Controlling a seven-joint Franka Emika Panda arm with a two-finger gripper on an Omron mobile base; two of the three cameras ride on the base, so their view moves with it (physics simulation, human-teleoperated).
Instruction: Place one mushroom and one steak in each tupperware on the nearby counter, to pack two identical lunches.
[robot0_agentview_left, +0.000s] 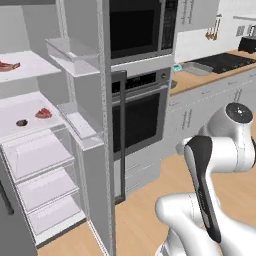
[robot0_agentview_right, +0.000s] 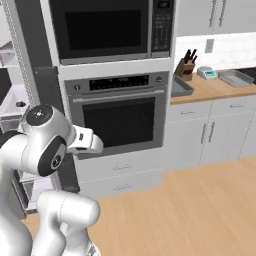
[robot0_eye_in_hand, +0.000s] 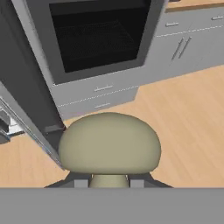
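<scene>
A pale tan mushroom (robot0_eye_in_hand: 109, 142) sits close up in the hand view, its stem pinched between the fingertips of my gripper (robot0_eye_in_hand: 109, 182), which is shut on it. The hand hangs in front of the oven, above the wood floor. In the open fridge, a dark mushroom (robot0_agentview_left: 21, 122) and a red steak (robot0_agentview_left: 43, 113) lie on a white shelf, with another steak (robot0_agentview_left: 9, 65) one shelf higher. Two grey tupperware trays, one (robot0_agentview_right: 235, 77) and the other (robot0_agentview_right: 181, 87), rest on the tan counter (robot0_agentview_right: 210, 91) to the right.
The fridge door (robot0_agentview_left: 107, 150) stands open on the left, its edge close to my hand. A wall oven (robot0_agentview_right: 122, 117) with a microwave (robot0_agentview_right: 105, 27) above it faces me. A knife block (robot0_agentview_right: 186, 67) stands on the counter. Wood floor (robot0_agentview_right: 200, 210) lies open to the right.
</scene>
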